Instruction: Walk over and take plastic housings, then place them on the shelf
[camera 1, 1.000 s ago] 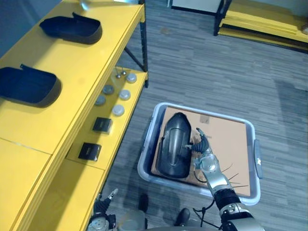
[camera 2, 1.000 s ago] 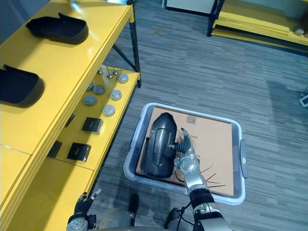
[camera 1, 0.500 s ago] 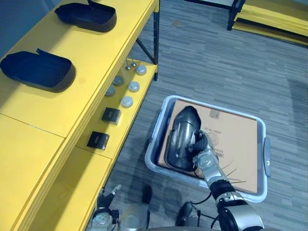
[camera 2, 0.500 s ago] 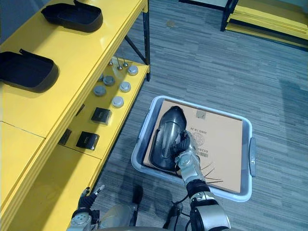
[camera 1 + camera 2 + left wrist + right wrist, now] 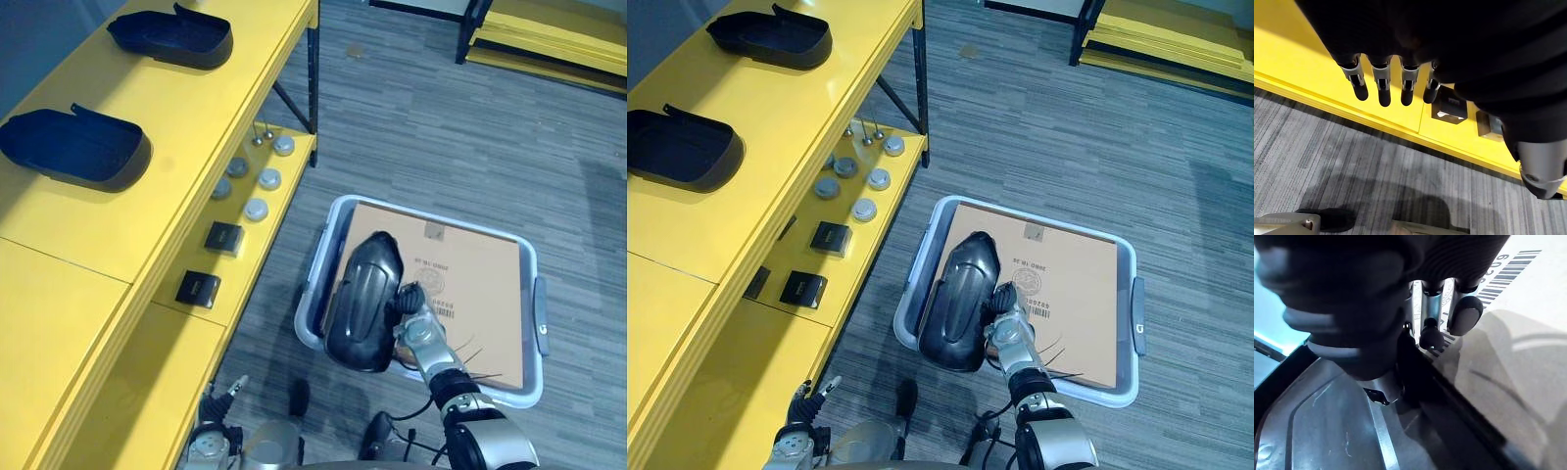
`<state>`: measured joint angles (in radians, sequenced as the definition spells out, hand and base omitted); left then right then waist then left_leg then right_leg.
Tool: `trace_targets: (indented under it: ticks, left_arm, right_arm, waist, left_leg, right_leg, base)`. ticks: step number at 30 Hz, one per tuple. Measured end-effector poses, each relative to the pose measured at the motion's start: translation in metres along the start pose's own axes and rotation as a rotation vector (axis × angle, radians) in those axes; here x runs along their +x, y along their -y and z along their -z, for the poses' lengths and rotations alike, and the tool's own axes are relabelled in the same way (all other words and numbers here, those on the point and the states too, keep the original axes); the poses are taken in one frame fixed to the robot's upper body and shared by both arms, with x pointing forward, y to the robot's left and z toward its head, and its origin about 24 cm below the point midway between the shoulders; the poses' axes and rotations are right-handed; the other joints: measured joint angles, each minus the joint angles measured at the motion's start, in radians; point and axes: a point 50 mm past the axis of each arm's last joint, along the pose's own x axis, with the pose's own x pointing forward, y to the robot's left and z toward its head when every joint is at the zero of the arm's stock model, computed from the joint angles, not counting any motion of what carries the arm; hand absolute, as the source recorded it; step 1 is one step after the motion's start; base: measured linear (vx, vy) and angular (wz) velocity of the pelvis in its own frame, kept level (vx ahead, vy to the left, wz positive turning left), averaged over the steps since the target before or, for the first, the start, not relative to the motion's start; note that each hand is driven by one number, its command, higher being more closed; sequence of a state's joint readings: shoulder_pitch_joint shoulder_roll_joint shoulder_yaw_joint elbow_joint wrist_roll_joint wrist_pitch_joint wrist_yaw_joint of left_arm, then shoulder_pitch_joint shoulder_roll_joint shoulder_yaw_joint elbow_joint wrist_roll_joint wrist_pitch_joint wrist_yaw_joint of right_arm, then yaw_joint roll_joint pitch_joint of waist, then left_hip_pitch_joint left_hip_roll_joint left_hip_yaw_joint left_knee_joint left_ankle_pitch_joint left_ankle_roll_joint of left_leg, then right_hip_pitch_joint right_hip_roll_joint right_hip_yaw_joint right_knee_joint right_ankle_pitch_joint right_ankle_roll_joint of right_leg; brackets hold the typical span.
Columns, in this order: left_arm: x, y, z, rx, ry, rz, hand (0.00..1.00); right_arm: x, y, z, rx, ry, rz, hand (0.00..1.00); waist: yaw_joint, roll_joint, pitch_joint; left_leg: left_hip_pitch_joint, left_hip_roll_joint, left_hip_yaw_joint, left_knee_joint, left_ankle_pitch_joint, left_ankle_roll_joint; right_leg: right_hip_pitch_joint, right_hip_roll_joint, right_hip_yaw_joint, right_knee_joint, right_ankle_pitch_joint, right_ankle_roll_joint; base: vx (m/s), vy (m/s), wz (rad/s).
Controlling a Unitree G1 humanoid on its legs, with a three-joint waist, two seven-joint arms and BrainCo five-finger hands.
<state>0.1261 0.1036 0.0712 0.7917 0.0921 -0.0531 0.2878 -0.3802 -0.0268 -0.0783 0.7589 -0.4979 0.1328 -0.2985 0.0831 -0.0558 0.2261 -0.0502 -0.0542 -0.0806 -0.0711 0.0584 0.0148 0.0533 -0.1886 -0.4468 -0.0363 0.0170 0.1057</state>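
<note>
- So, a black plastic housing (image 5: 362, 315) is gripped by the right robot hand (image 5: 416, 328), with fingers and thumb curled round the edge on the side nearest the cardboard.
- It's held tilted and looks to be raised off the cardboard sheet (image 5: 475, 289) that lines the grey bin (image 5: 535, 328). From the head views its lower end overlaps the bin's near left rim.
- The bin is parked on the grey floor (image 5: 441, 127), just beside the yellow shelf (image 5: 147, 225).
- Two more black housings (image 5: 76, 147) (image 5: 171, 37) are laid on the shelf's top level, open side up and well apart from each other.
- On the lower level, a bunch of round grey discs (image 5: 257, 208) and a couple of small black boxes (image 5: 224, 238) are set out near the front edge.
- The left robot hand (image 5: 1383, 81) is seen hanging low by the shelf's yellow front, with the fingers straight and relaxed and nothing held in them.
</note>
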Motion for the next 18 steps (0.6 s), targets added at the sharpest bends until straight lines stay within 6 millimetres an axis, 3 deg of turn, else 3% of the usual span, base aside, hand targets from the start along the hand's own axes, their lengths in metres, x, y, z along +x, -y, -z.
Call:
trace_targets:
  ticks: [4, 8, 12, 13, 18]
  left_arm:
    - [-0.002, 0.003, -0.008, -0.017, 0.036, 0.005, 0.00]
    - [-0.006, 0.013, -0.039, -0.043, 0.171, 0.036, 0.00]
    - [-0.019, 0.019, -0.088, -0.106, 0.381, 0.059, 0.00]
    - [-0.027, 0.021, -0.108, -0.129, 0.474, 0.069, 0.00]
    - [-0.064, 0.012, -0.167, -0.254, 0.768, 0.059, 0.00]
  right_arm:
    - [-0.004, 0.014, -0.012, 0.058, 0.070, 0.061, 1.00]
    - [-0.008, 0.035, -0.020, 0.119, 0.126, 0.151, 1.00]
    - [-0.017, 0.050, -0.025, 0.140, 0.183, 0.227, 1.00]
    - [-0.021, 0.054, -0.030, 0.146, 0.213, 0.243, 1.00]
    - [-0.033, 0.071, -0.061, 0.159, 0.358, 0.340, 1.00]
  waist:
    - [-0.014, -0.001, -0.001]
    - [-0.017, -0.003, -0.002]
    - [-0.020, -0.008, -0.007]
    - [-0.025, -0.009, -0.008]
    - [-0.051, -0.009, -0.022]
  left_leg:
    - [0.013, 0.000, 0.000, 0.000, 0.000, 0.000]
    - [0.013, 0.000, 0.000, 0.001, 0.001, -0.002]
    - [0.011, 0.002, -0.001, 0.003, 0.001, -0.003]
    - [0.010, 0.002, -0.002, 0.006, 0.001, -0.003]
    - [0.010, 0.001, -0.003, 0.010, 0.001, -0.002]
  right_leg:
    - [0.011, -0.001, 0.005, -0.001, 0.002, 0.003]
    - [0.011, -0.001, 0.008, -0.003, 0.003, 0.005]
    - [0.010, 0.000, 0.010, -0.002, 0.001, 0.008]
    - [0.010, 0.000, 0.011, -0.002, 0.000, 0.008]
    - [0.011, 0.000, 0.011, -0.002, -0.001, 0.010]
  base:
    - [0.00, -0.003, -0.03]
    - [-0.01, -0.004, -0.02]
    - [0.00, 0.000, 0.00]
    - [0.00, 0.000, 0.00]
    - [0.02, -0.001, 0.00]
